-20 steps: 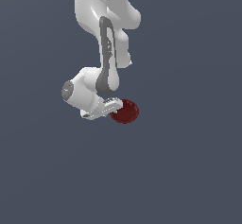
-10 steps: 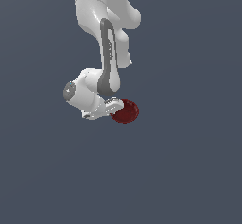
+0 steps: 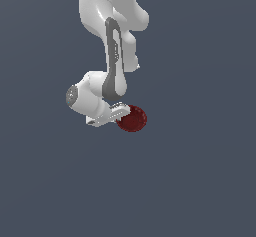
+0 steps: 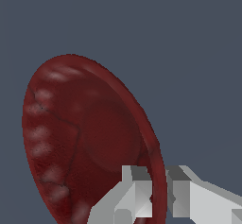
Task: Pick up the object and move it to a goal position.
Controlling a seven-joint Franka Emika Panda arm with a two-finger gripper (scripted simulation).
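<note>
The object is a small dark red shallow bowl (image 3: 133, 119) with a ribbed rim. It sits at the tip of my gripper (image 3: 121, 112) in the exterior view, just right of the white hand. In the wrist view the bowl (image 4: 85, 138) fills about a third of the picture, tilted on edge. My gripper (image 4: 159, 194) is shut on its rim, one grey finger (image 4: 134, 192) on the inner side and the other on the outer side. The rim passes between the two pads.
The white arm (image 3: 112, 41) comes down from above, with its wrist bent to the exterior view's left. The surroundings are a plain dark grey-blue surface (image 3: 200, 181) with no other objects in sight.
</note>
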